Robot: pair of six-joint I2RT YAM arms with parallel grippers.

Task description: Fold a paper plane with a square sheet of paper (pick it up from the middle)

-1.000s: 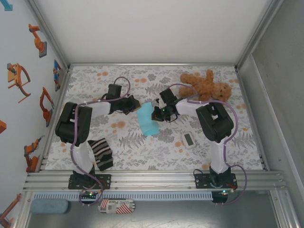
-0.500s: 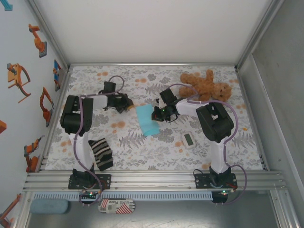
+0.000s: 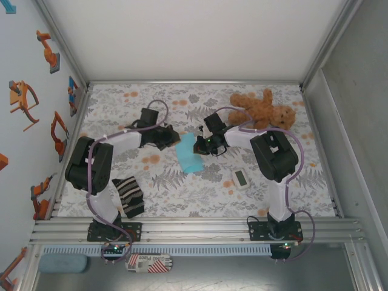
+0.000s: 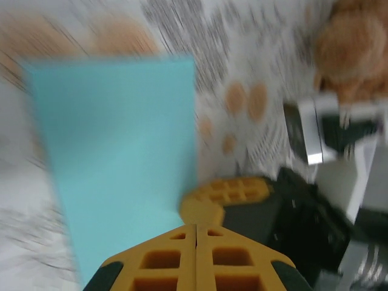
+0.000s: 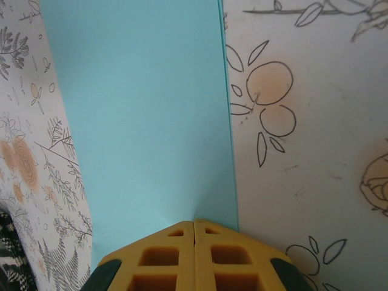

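both shut: left fingers [image 4: 159, 260], right fingers [image 5: 162, 259] at paper [image 5: 133, 109]

The sheet of paper [image 5: 139, 109] just ahead of the right hand [image 5: 193, 224] is plain light blue. Both that hand and the left hand [image 4: 195, 229] are yellow-orange. The surface [image 5: 303, 151] beneath them is white, printed with grey leaves and pale orange blossoms. Ahead and right of the left hand, the teddy bear [image 3: 264, 110] is golden brown. Behind that hand, the cloth [image 3: 128, 196] is striped black and cream.
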